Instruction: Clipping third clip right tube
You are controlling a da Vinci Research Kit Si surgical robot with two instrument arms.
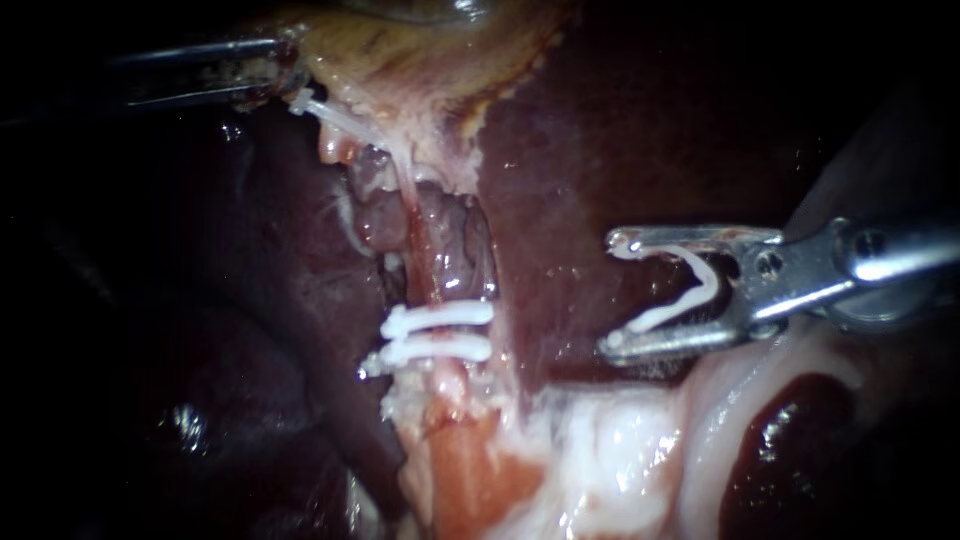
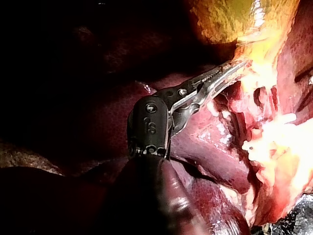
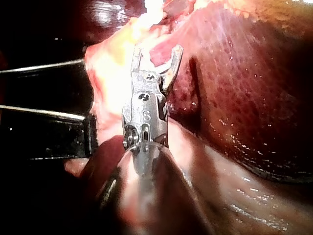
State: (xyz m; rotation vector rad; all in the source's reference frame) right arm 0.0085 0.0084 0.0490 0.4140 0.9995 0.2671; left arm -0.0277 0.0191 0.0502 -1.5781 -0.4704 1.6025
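Endoscope view, with both wrist views.

**Reader:** Where does the tube lie, and what marks it?

**Legend:** The tube [image 1: 428, 265], pink-red, runs down the centre of the field. It passes from below the yellow gallbladder [image 1: 400, 50] toward pale tissue [image 1: 600, 460] at the lower edge. 2 white clips cross it close together, the upper clip [image 1: 440, 317] just above the lower clip [image 1: 432, 350].

**Reader:** And the clip not yet placed?

**Legend:** The loaded clip [image 1: 690, 285], a white V open toward the tube, sits inside the jaws of the right instrument [image 1: 610, 292]. Both jaws bear on its 2 legs, so they grasp it while standing wide apart. It hangs over the dark liver [image 1: 560, 150], well to the right of the tube, and touches neither the tube nor the 2 clips.

**Reader:** What of the other instrument?

**Legend:** The left instrument [image 1: 270, 72] enters at upper left. Its jaws are clenched on the edge of the gallbladder, beside a white strand [image 1: 330, 118]. In the left wrist view, yellow tissue sits at the tips of these jaws.

**Reader:** Does the right wrist view add anything?

**Legend:** It shows the right instrument's jaws spread, with bright pale tissue ahead of them and the liver beside them. The loaded clip cannot be made out there.
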